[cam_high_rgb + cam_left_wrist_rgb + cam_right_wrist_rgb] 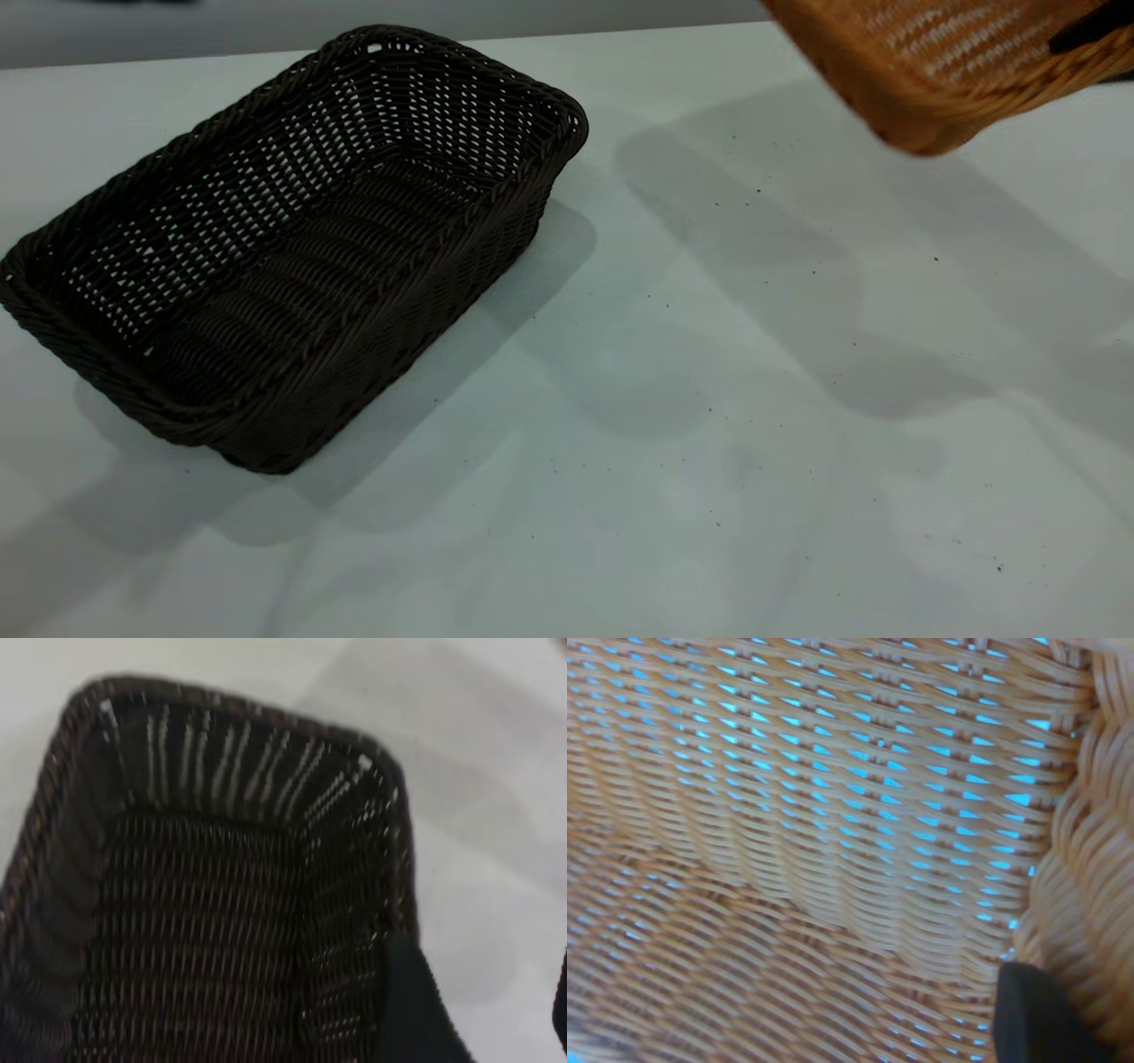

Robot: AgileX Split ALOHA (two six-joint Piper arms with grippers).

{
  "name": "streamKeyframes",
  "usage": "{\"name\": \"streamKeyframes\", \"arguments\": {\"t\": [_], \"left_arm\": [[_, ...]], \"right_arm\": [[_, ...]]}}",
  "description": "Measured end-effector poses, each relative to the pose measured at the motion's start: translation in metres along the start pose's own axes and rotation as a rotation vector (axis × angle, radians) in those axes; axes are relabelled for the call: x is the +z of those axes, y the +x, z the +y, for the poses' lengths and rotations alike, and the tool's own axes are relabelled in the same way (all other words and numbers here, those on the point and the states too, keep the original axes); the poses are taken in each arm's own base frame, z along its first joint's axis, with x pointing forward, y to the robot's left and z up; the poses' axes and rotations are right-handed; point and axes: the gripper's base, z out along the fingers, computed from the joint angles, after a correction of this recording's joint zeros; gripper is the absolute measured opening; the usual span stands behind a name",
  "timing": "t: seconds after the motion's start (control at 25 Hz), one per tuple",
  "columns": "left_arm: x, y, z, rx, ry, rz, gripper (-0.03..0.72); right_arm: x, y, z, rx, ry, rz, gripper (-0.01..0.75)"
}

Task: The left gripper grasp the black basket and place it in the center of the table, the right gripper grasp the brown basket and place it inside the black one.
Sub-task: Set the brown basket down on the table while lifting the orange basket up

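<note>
The black basket point(292, 257) stands upright on the white table point(709, 399), left of the middle. In the left wrist view I look down into it point(204, 930). My left gripper point(485, 1014) is open, with one finger point(412, 1010) at the basket's rim and the other apart over bare table. Only its blurred tip shows at the top left edge of the exterior view. The brown basket point(939, 71) hangs tilted in the air at the far right. My right gripper point(1085, 31) is shut on its rim. In the right wrist view one dark finger point(1036, 1019) lies against the inner wall of the brown basket point(815, 833).
The table's far edge point(221, 55) runs behind the black basket. Bare table surface lies between the two baskets and toward the front. Shadows of the arms fall across the right half.
</note>
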Motion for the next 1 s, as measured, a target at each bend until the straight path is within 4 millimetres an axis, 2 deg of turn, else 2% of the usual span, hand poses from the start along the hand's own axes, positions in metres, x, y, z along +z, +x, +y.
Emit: {"name": "streamKeyframes", "arguments": {"t": [0.24,0.36,0.64,1.0], "left_arm": [[0.042,0.013,-0.009,0.041,-0.021,0.113,0.344],[0.063,0.021,-0.019,0.067,-0.012,0.169,0.344],[0.101,0.026,-0.027,0.116,-0.065,0.225,0.344],[0.133,0.023,-0.017,0.106,-0.084,0.261,0.344]], "right_arm": [[-0.026,-0.037,0.002,-0.018,-0.065,-0.022,0.111],[-0.033,-0.047,0.009,-0.036,-0.093,-0.043,0.111],[-0.034,-0.046,0.013,-0.072,-0.114,-0.014,0.111],[-0.034,-0.046,0.014,-0.083,-0.120,-0.014,0.111]]}}
